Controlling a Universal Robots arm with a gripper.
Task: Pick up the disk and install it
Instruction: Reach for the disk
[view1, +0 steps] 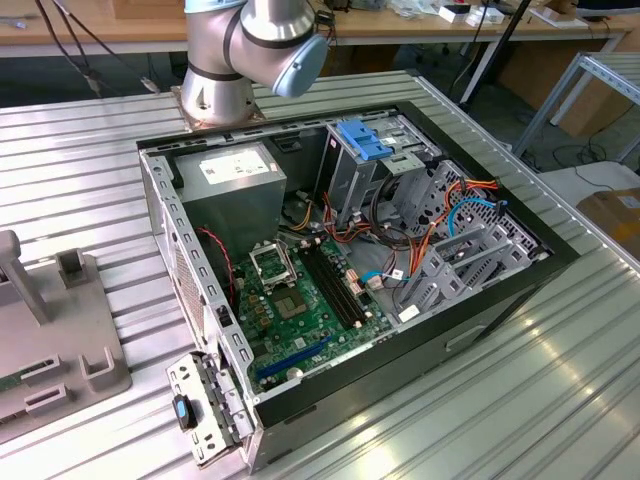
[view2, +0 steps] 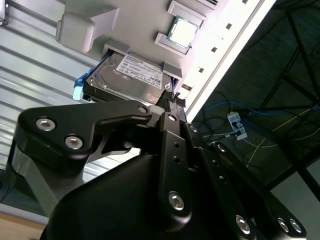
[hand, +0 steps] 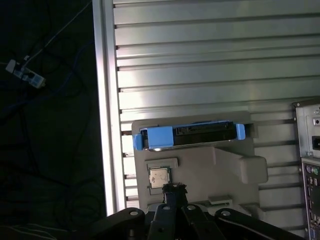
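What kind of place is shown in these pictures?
Probably a robotics lab or workshop: a robot arm stands on a ribbed metal table beside an open computer case, the disk sits in a grey holder, and workbenches with cables stand behind.

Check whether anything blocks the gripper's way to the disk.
Nothing visible does. In the first wrist view the disk stands in a grey holder with only open air between it and the gripper. A small chip lies flat in a holder pocket nearby.
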